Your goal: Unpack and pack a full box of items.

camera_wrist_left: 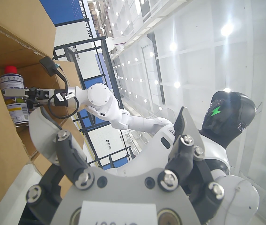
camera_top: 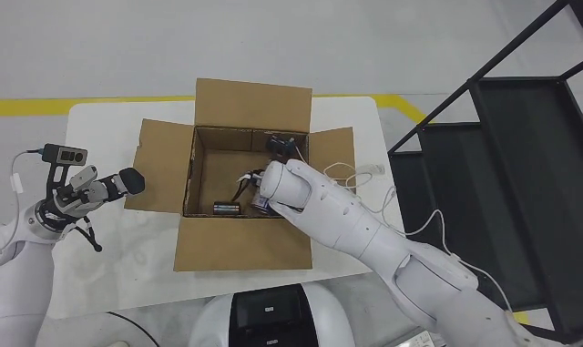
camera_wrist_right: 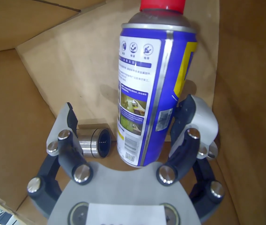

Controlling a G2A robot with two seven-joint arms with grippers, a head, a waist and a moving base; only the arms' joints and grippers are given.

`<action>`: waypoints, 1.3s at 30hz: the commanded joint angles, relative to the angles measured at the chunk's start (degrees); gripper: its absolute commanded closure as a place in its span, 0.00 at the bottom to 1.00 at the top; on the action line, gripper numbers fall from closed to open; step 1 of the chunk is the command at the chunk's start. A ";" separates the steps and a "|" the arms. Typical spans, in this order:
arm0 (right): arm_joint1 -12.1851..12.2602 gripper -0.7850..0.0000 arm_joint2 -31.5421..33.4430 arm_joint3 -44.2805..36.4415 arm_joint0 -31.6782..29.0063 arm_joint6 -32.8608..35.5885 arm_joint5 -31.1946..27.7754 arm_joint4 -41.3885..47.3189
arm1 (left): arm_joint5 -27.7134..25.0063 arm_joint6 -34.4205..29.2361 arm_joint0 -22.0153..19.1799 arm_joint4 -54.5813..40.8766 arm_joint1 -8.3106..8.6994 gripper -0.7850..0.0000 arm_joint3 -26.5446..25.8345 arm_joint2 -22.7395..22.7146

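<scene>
An open cardboard box (camera_top: 253, 103) stands in the middle of the white table (camera_top: 109, 119). Inside it a blue spray can (camera_wrist_right: 147, 90) with a red cap lies on its side near the right wall. My right gripper (camera_wrist_right: 128, 106) is down in the box, open, with a finger on each side of the can's lower half; one finger is close against it and the other stands apart. The left wrist view sees the can (camera_wrist_left: 12, 83) from the side. A short metal cylinder (camera_wrist_right: 95, 142) lies on the box floor beside the can. My left gripper (camera_top: 114, 185) hangs open and holds nothing, just outside the box's left flap.
A black metal stair frame (camera_top: 510, 165) stands off the table's right side. A white cable (camera_top: 364, 174) lies on the table by the box's right flap. All of the box's flaps are folded outward.
</scene>
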 commanded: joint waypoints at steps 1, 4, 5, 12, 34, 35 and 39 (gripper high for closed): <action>-0.39 0.12 -0.32 1.25 0.29 0.02 0.11 -0.14 | 0.00 0.00 0.00 0.00 0.00 0.00 0.00 0.00; -0.94 0.17 -0.50 2.80 0.72 -0.07 0.05 -0.18 | 0.00 0.00 0.00 0.00 0.00 0.00 0.00 0.00; -1.12 0.24 -0.53 3.17 0.84 -0.05 -0.03 -0.15 | 0.00 0.00 0.00 0.00 0.00 0.00 0.00 0.00; -2.10 1.00 -0.99 4.45 0.95 -0.45 0.09 -0.92 | 0.00 0.00 0.00 0.00 0.00 0.00 0.00 0.00; 6.55 1.00 3.60 -27.85 -8.74 12.50 -10.57 -19.59 | 0.00 0.00 0.00 0.00 0.00 0.00 0.00 0.00; 7.29 1.00 5.11 -29.79 -10.04 13.00 -13.41 -19.97 | 0.00 0.00 0.00 0.00 0.00 0.00 0.00 0.00; 10.14 1.00 12.23 -37.17 -15.89 14.99 -24.67 -20.63 | 0.00 0.00 0.00 0.00 0.00 0.00 0.00 0.00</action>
